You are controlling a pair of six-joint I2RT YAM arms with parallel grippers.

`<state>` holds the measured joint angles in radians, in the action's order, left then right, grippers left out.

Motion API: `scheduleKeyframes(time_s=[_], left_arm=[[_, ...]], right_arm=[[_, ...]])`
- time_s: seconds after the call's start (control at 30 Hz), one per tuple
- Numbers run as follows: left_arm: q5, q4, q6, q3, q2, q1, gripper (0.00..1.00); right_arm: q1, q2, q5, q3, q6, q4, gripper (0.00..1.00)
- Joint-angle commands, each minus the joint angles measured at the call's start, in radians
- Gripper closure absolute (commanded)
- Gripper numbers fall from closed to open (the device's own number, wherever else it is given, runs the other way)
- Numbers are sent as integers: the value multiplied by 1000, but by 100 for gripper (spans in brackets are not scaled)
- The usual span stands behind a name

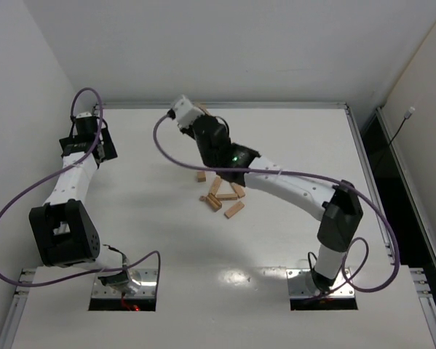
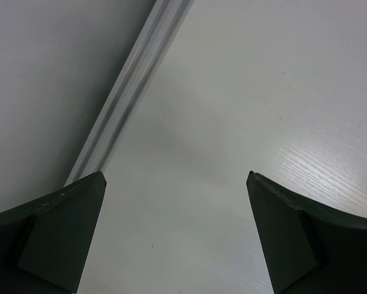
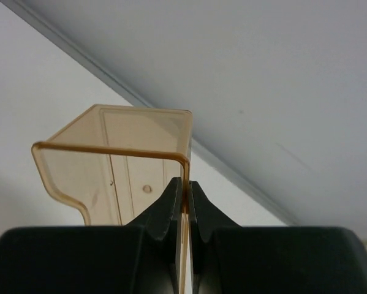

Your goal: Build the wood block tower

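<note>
Several small light-tan wood blocks point(image 1: 219, 195) lie loose and scattered flat on the white table, just below my right forearm. My right gripper point(image 3: 184, 184) is raised behind them, near the table's far edge, also seen from above point(image 1: 200, 113). It is shut on the thin side wall of a shallow tray point(image 3: 119, 171) with amber see-through walls and bottom, held tipped up on edge. Nothing shows inside the tray. My left gripper point(image 2: 176, 177) stands wide open over bare table at the far left point(image 1: 107, 147), holding nothing.
A metal rail point(image 2: 131, 92) runs along the table's left edge beside the grey wall, close to my left gripper. Purple cables point(image 1: 167, 149) loop around both arms. Another rail point(image 3: 244, 184) borders the far edge behind the tray.
</note>
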<state>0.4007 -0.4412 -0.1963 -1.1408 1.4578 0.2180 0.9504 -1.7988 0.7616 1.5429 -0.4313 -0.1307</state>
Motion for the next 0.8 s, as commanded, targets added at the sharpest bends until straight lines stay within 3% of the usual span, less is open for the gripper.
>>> scheduleKeyframes(time_s=[0.0,0.13,0.4,0.57,0.77], left_arm=[[-19,7,-14,9,-11,5,0],[-40,7,-5,9,-11,4,0],[-134,36,18,38,-31,-15,0],[-115,45,28,47,-19,-42,0],[-115,55,28,29,30,-51,0]], right_arm=[[-80,1,-266,124,385,546,100],[-235,-56,-534,230,500,721,100],[-626,-181,-790,319,559,799,100],[-841,-287,-858,384,559,809,100],[-992,-404,-924,459,559,809,100]])
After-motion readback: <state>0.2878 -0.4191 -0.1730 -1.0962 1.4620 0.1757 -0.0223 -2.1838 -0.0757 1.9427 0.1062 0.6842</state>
